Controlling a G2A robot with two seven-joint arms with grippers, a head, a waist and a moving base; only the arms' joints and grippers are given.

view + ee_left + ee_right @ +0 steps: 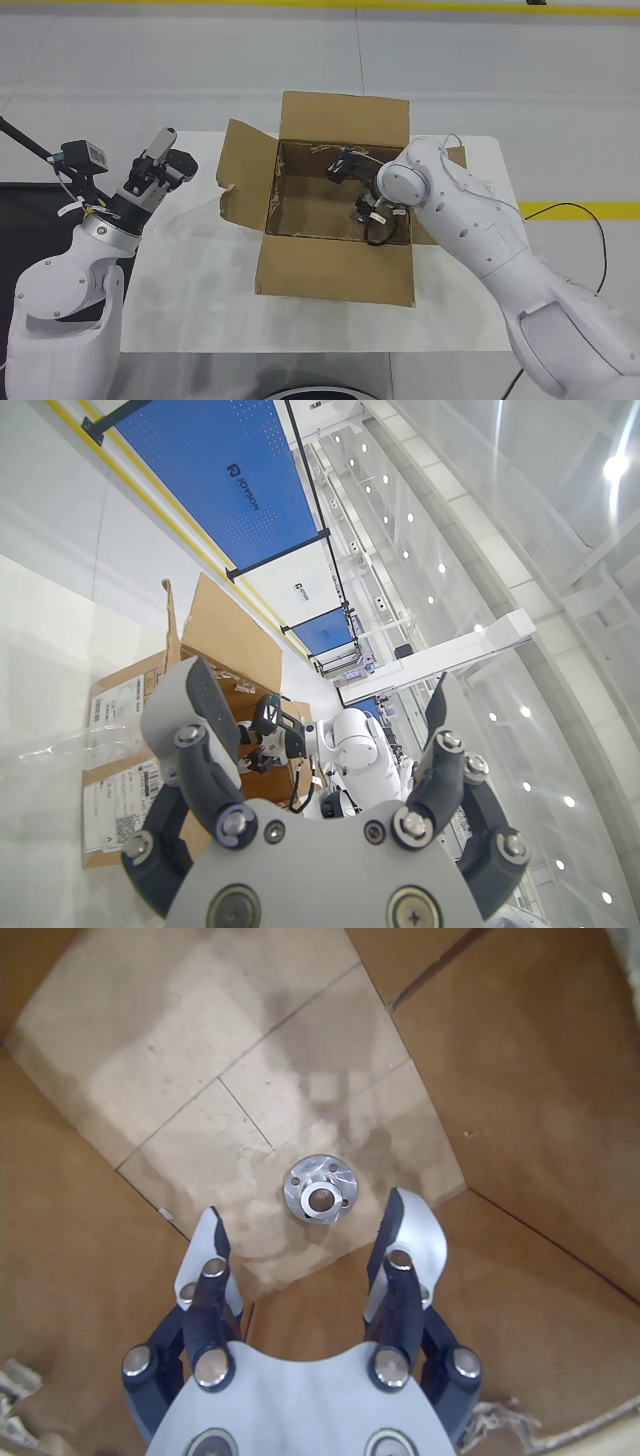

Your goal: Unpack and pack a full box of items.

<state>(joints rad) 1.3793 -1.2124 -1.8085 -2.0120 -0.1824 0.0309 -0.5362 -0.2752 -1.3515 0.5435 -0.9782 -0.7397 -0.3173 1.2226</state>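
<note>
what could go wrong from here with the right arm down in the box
The metal flange lies flat on the floor of the box, so the open right gripper might slip off its small hub or dig into the cardboard. The right arm is close to the box's side wall and could catch it when lifting, dragging the box.

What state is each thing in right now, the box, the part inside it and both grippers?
cardboard box, open, flaps spread.
metal flange, lying flat on the box floor, ungripped.
left gripper, open, empty, outside the box.
right gripper, open, empty, inside the box above the flange.
</note>
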